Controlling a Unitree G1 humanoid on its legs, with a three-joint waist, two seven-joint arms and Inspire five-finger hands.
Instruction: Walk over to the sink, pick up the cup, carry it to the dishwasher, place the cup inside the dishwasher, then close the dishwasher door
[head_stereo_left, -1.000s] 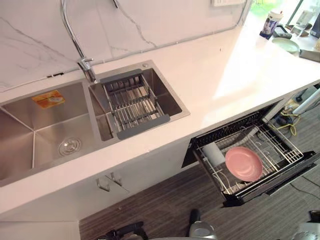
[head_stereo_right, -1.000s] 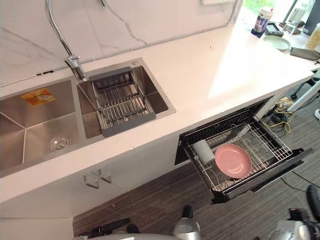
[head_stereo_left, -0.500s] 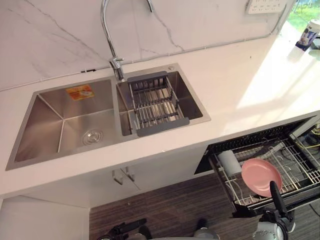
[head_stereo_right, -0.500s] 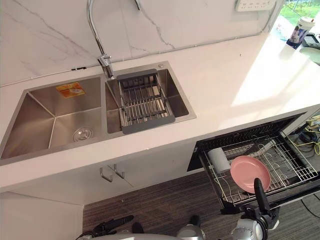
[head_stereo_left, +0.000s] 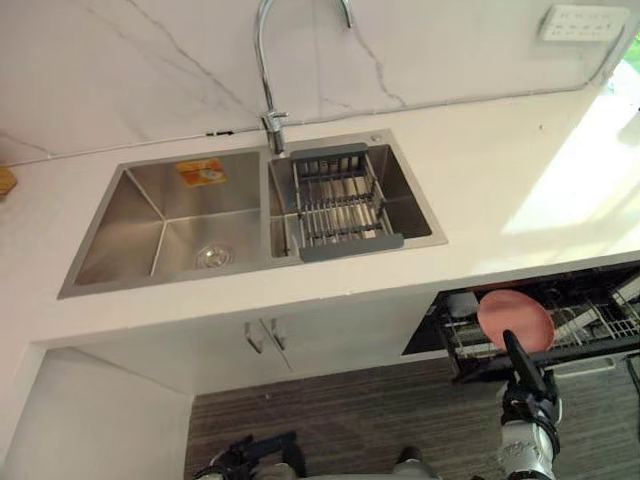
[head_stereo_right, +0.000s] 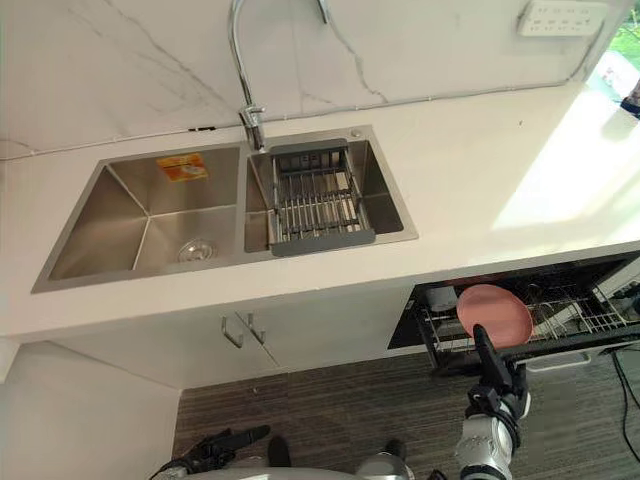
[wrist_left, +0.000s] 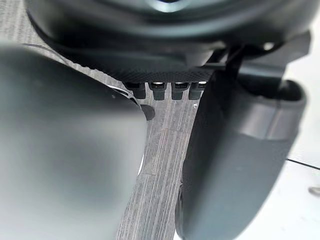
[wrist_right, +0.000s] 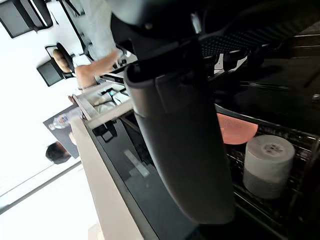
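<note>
Right hand (head_stereo_left: 522, 375) is low on the right, raised in front of the open dishwasher (head_stereo_left: 432, 335). Its fingers are straight and point up, with nothing in them. The forearm rises from the bottom edge with the wrist directly under the hand.

Left eye view:
- Cup (head_stereo_left: 462, 303) is in the dishwasher's wire basket (head_stereo_left: 600, 322), just beside a pink plate (head_stereo_left: 515, 318), on the side nearer the sink (head_stereo_left: 150, 215).
- The sink has two basins set into a white counter (head_stereo_left: 500, 190). A faucet (head_stereo_left: 265, 70) stands behind the divider, and a grey drain rack (head_stereo_left: 340, 200) sits across the right basin.
- The hand is well apart from the sink and just in front of the basket.

Right eye view:
- Same layout. The right hand's tips overlap the lower part of the plate; whether they touch it cannot be told.
- Left hand (head_stereo_right: 222, 445) is at the bottom edge, low over the plank floor (head_stereo_right: 330, 410), below the cabinet doors. Its state is too small to read here.

Left wrist view:
- The hand's dark bulk runs across the view with the thumb (wrist_left: 235, 150) standing out and the floor past it.
- Its fingers are spread. Nothing shows in its hold.

Right wrist view:
- A broad thumb (wrist_right: 185, 150) crosses the middle of the view.
- Past it the cup lies in the basket next to the plate, apart from the hand.
- A person's arm (wrist_right: 95, 70) shows far off.
</note>
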